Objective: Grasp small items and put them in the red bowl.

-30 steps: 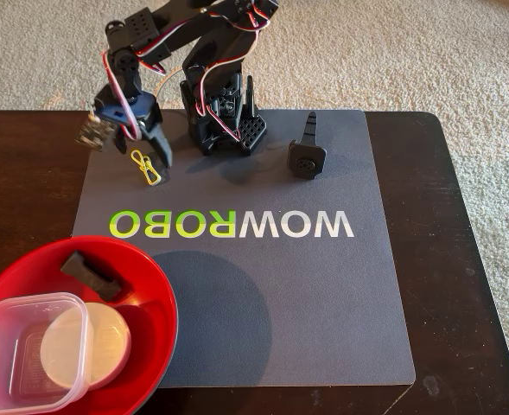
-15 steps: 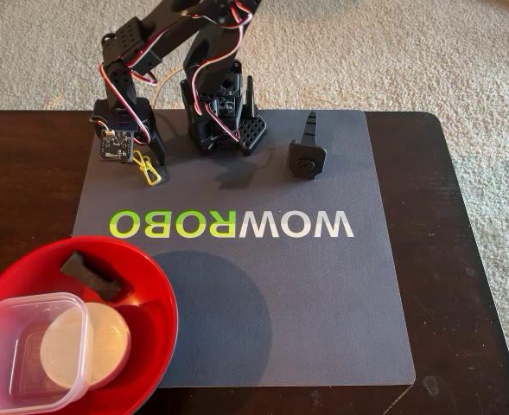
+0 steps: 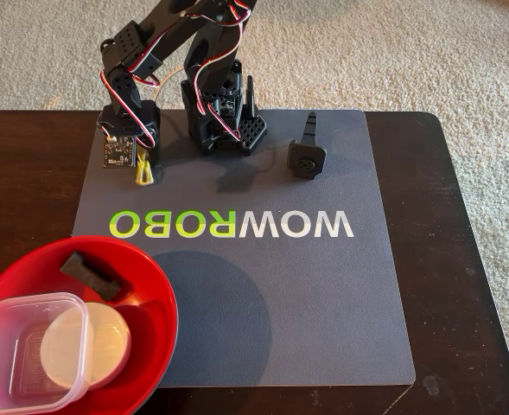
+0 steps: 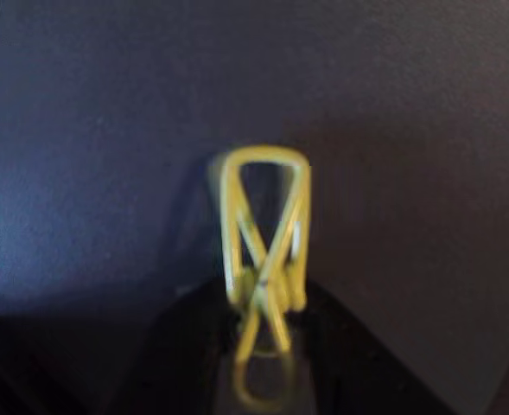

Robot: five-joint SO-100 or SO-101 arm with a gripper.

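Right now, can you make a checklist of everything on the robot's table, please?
Surface: dark wooden table under a grey mat printed WOWROBO.
Job's things: large glossy red bowl at the mat's near-left corner holds a clear square plastic tub, a small white round bowl and a short black bar. Yellow clip is in the gripper. Black round-headed spiked part rests on the mat.
Clutter: nothing seen.
Grippers: black gripper is down at the clip; the clip is held between its jaws.
Cables: red and white wires run along the arm.
Surroundings: beige carpet.
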